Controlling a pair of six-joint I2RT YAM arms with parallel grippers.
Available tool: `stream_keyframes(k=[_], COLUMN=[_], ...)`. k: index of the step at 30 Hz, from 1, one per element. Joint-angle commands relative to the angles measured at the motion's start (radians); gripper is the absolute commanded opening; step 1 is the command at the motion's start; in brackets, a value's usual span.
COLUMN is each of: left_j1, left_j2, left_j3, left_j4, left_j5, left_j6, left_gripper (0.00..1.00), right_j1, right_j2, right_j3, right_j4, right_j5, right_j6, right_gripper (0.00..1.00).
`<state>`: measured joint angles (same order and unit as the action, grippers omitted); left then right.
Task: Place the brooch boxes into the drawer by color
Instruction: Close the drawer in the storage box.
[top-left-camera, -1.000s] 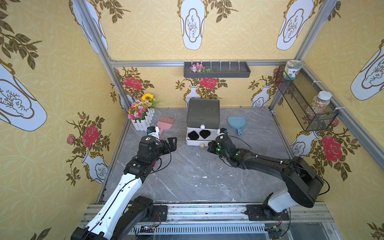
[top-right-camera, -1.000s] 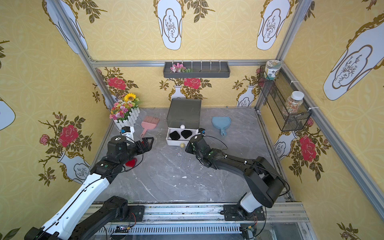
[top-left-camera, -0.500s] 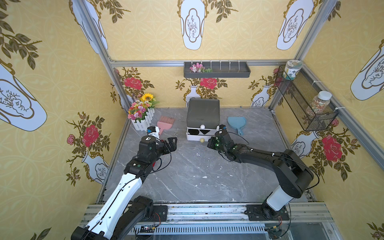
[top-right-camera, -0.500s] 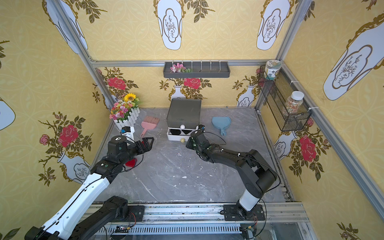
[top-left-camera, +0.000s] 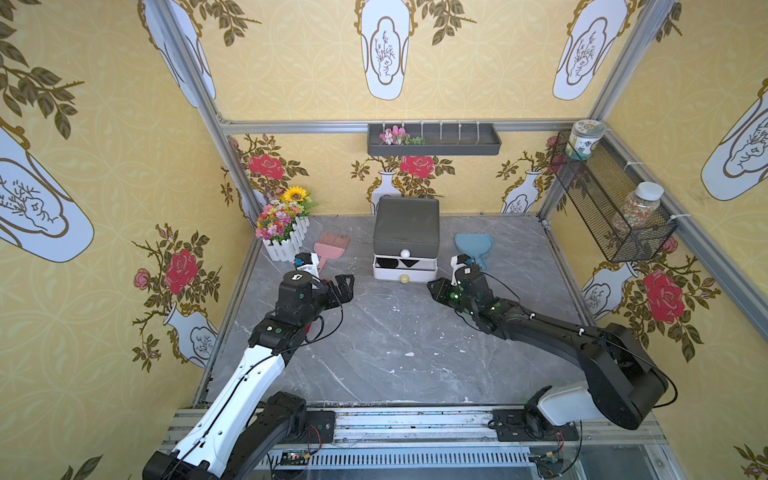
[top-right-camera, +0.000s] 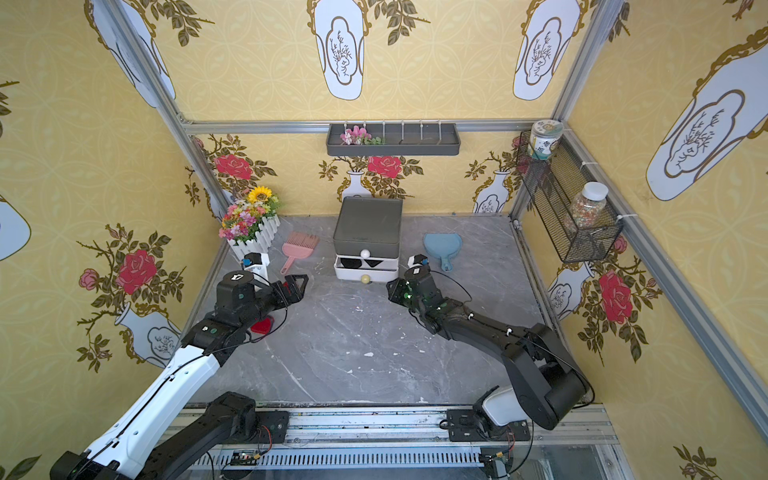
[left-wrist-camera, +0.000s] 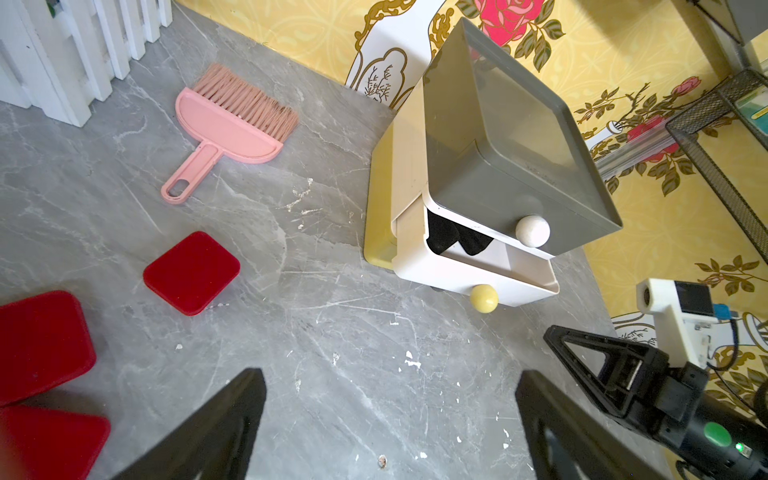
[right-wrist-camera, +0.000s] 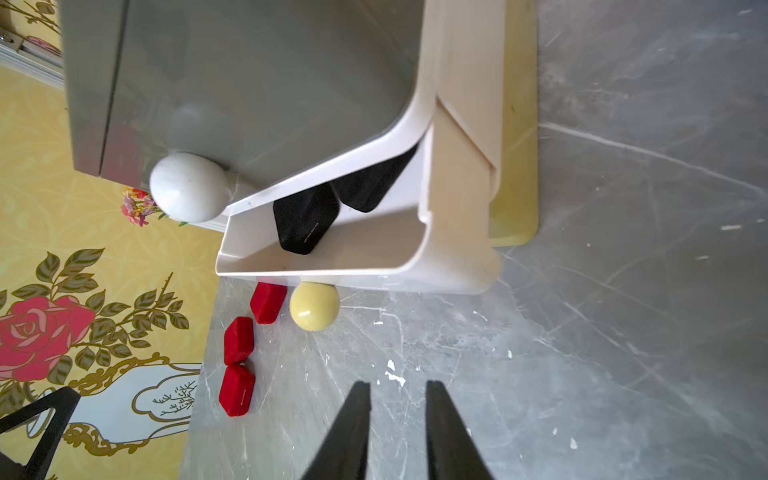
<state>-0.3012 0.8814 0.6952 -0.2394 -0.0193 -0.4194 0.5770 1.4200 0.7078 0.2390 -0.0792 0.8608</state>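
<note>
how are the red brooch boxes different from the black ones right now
The red brooch boxes lie out on the grey table; the black brooch boxes sit inside the partly pulled-out white drawer. Three red ones show, only two black. The red ones lie uncovered; the black ones are half hidden under the grey tier. Both kinds are flat, rounded-square cases.

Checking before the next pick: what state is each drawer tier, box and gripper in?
Dark grey tier: closed.
White tier: partly open.
Olive-yellow tier: appears closed.
Black brooch boxes: two, lying inside white tier.
Red brooch boxes: three, lids closed, on table.
Left gripper: open, empty.
Right gripper: slightly open, empty.
</note>
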Motion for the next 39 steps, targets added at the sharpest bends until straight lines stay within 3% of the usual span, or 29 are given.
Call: stream_keyframes(k=[1, 12, 33, 36, 39], left_j1=[-0.001, -0.001, 0.000, 0.000, 0.000], left_j2=[0.003, -0.002, 0.013, 0.010, 0.010], left_j3=[-0.003, -0.002, 0.002, 0.002, 0.002], left_j4=[0.003, -0.008, -0.005, -0.003, -0.003], left_j5=[0.010, 0.000, 0.001, 0.000, -0.001], left_j6=[0.003, 0.002, 0.006, 0.008, 0.006], left_gripper=[1.00, 1.00, 1.00, 1.00, 1.00], right_j1=[-0.025, -0.109, -0.185, -0.184, -0.184], right_j2=[-0.012, 0.155, 0.338, 0.323, 0.283], right_j3=[-0.018, 0.059, 0.170, 0.136, 0.081], right_j4=[0.065, 0.182, 0.287, 0.319, 0.347], right_j5=[-0.083, -0.168, -0.153, -0.153, -0.154], right_j6=[0.028, 0.054, 0.062, 0.068, 0.083], right_gripper=[0.00, 0.00, 0.00, 0.09, 0.27])
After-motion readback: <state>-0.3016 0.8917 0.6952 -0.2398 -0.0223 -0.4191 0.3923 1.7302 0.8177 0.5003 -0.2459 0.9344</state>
